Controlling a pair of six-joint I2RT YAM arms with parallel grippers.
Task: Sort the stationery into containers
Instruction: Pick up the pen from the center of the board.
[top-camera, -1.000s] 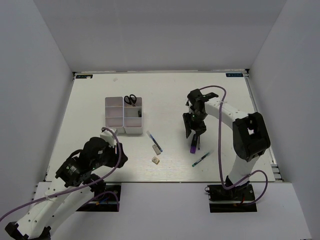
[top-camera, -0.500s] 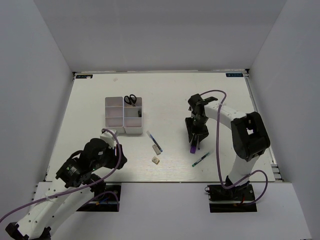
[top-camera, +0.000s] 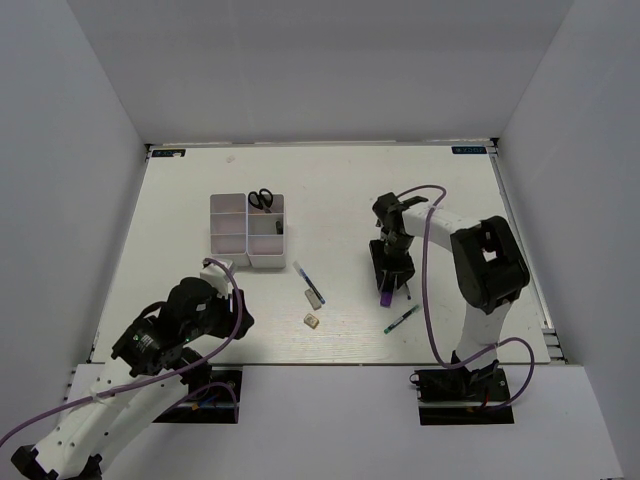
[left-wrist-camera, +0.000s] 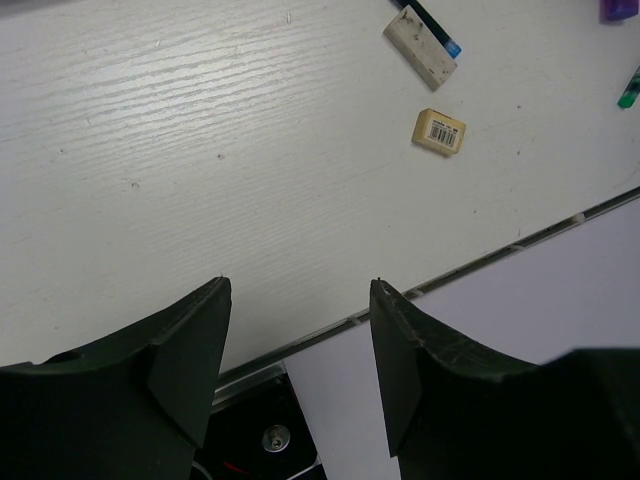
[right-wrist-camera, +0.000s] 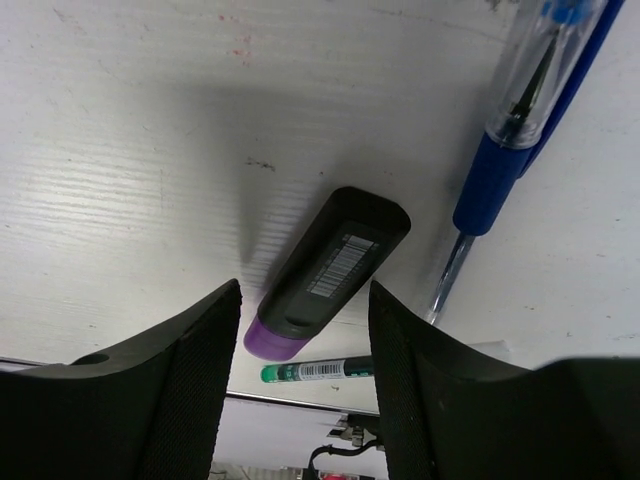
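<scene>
The left gripper has not shifted in the past second; it hangs over the near left part of the table with its jaws spread and nothing between them. Just beyond it sits the white organiser tray, with the black-handled scissors standing in its far right compartment. Right of the tray, close beside it, a thin blue pen lies at a slant with a pale eraser touching its near end, and a small beige eraser with a barcode label lies just nearer. Further right, the right gripper has dropped lower and come nearer over the last second, and its open fingers now straddle the purple highlighter, which lies flat with its purple cap pointing to the near side. Whether the fingers touch the highlighter cannot be told. A second blue pen lies just beside the highlighter on its right, close to that finger. A green pen lies nearer the edge. The table is white and wood-grained, closed in by plain white walls.
</scene>
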